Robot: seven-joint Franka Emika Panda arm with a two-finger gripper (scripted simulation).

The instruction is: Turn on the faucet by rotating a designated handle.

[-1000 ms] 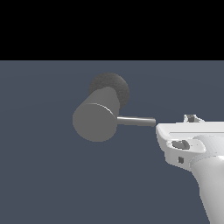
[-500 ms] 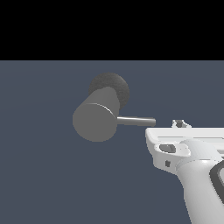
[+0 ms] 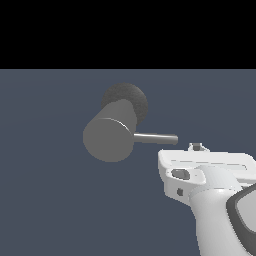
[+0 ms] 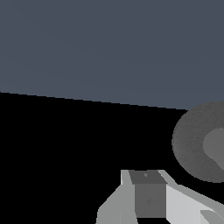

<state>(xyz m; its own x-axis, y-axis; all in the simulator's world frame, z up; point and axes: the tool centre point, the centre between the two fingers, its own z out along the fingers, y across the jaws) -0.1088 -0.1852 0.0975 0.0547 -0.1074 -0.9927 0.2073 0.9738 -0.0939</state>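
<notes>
The faucet (image 3: 111,136) is a thick matte grey cylinder with a flat round end, set on a darker round base (image 3: 131,96). Its handle (image 3: 156,138), a thin grey rod, sticks out sideways toward the exterior view's right. My gripper (image 3: 196,146) shows as one small nub above the white hand, just right of and below the rod's free end and apart from it. Its fingers look shut with nothing between them. In the wrist view the fingers (image 4: 146,194) sit together, and the faucet's base (image 4: 192,142) lies off to one side, cut by the frame edge.
A plain dark blue-grey floor (image 3: 50,200) surrounds the faucet. My white arm (image 3: 220,215) fills the lower part of the exterior view's right.
My hand has shifted toward the exterior view's left, closing in under the handle's free end. The faucet and handle have not moved.
</notes>
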